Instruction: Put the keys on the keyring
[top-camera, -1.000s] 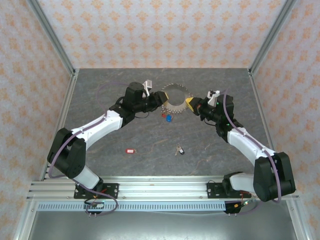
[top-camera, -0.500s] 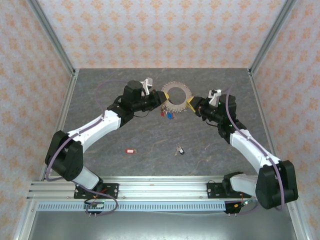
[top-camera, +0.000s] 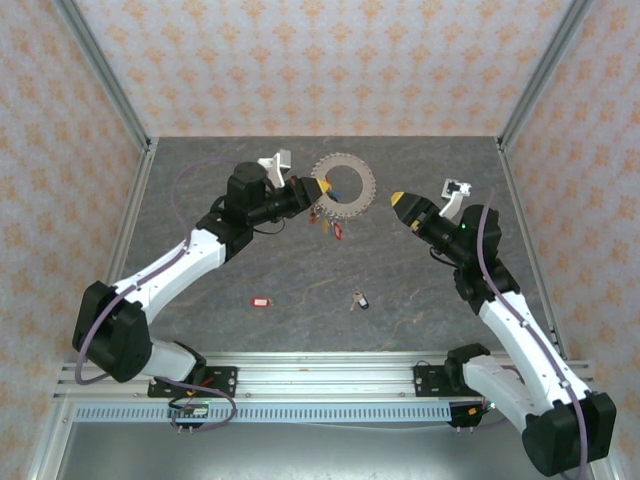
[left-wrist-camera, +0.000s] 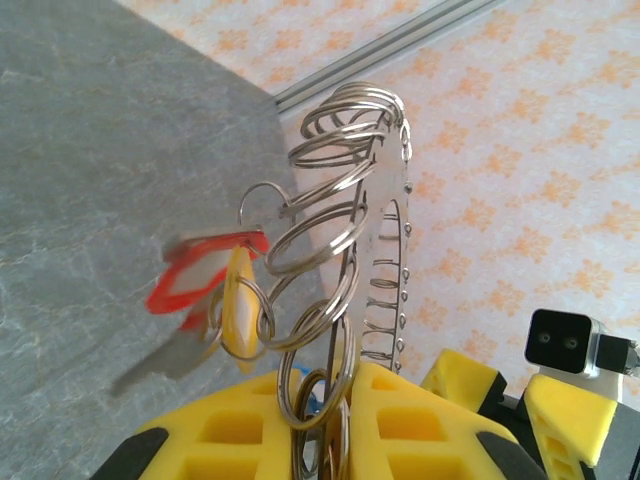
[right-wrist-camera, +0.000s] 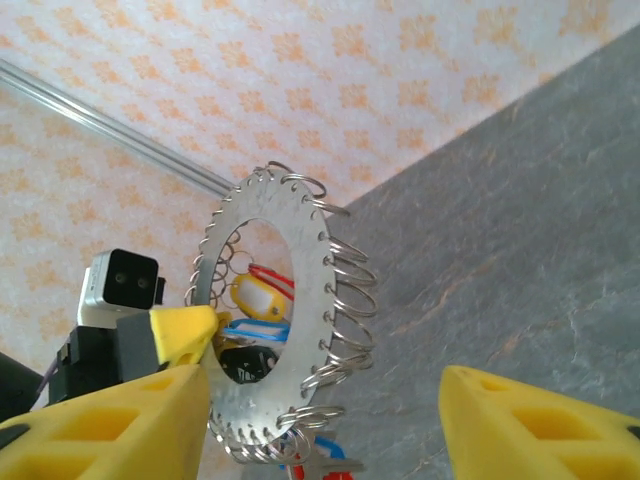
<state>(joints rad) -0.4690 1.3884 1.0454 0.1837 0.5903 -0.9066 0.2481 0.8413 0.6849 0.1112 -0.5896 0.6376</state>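
keyring (left-wrist-camera: 345, 250) base hidden within left tool (left-wrist-camera: 320, 410), red tag (left-wrist-camera: 200, 280) blurred, loose keys (top-camera: 358, 299) too small for detail

1. The right fingers (top-camera: 400, 199) have let go of the keyring (top-camera: 362, 187). They gripped its right rim before; now they stand spread apart with nothing between them.
2. The right arm (top-camera: 510, 315) has drawn back toward the right edge of the desk (top-camera: 300, 270), leaving a gap to the ring.
3. The keyring, now pinched by the left fingers (top-camera: 322, 187) alone, has shifted left and slightly toward the far edge.
4. The left arm (top-camera: 165, 270) has swung leftward with it.
5. Under the ring, a red tag (top-camera: 336, 229) hangs where a blue one showed.
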